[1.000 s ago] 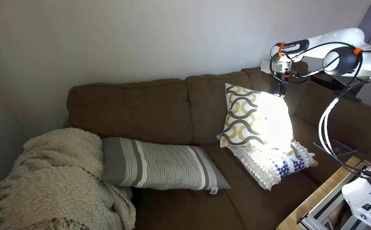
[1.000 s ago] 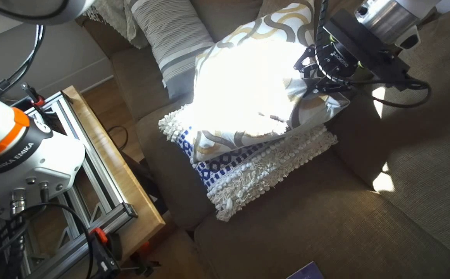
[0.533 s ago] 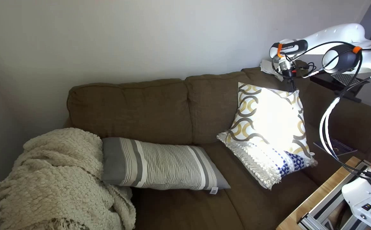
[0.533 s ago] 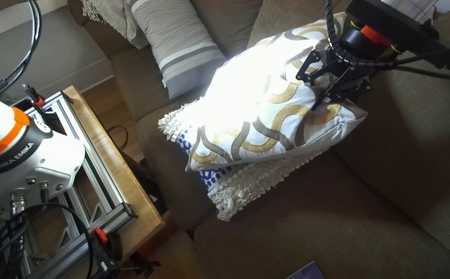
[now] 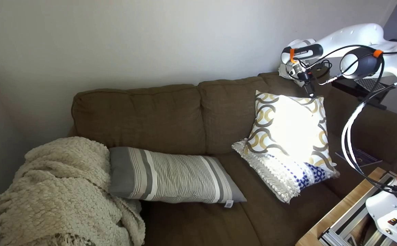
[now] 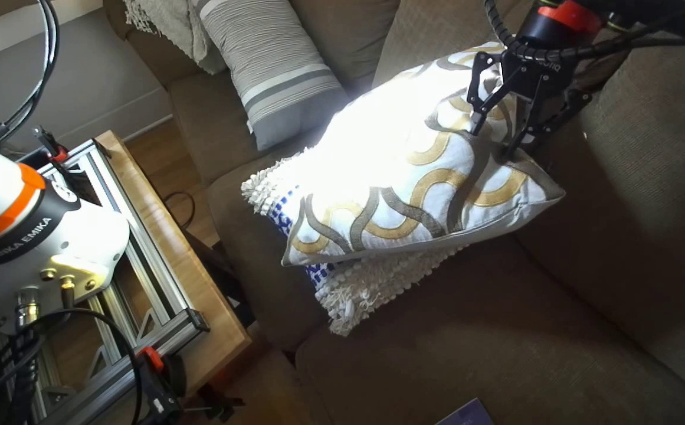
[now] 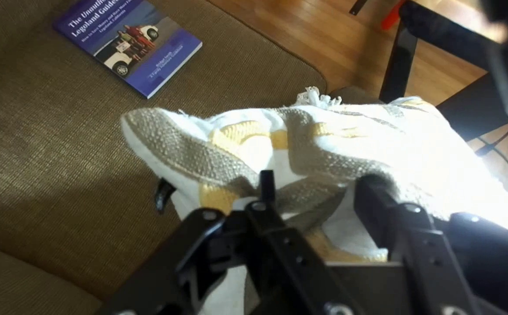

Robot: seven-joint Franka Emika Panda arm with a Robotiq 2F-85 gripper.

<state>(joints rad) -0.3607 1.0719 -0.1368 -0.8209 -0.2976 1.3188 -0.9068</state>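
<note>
Evidently, jointed black fingers stood apart at the square white-and-gold cloth pillow, which, if snagged, could slip over the brown fabric sofa's front edge.

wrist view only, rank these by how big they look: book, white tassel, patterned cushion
Largest to smallest:
1. patterned cushion, also nearer the camera than the book
2. book, cut off by the top edge
3. white tassel, clearly smallest

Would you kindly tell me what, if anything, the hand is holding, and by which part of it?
Nothing is held: the hand is open, its jaws spread near one corner of the patterned pillow.
</note>
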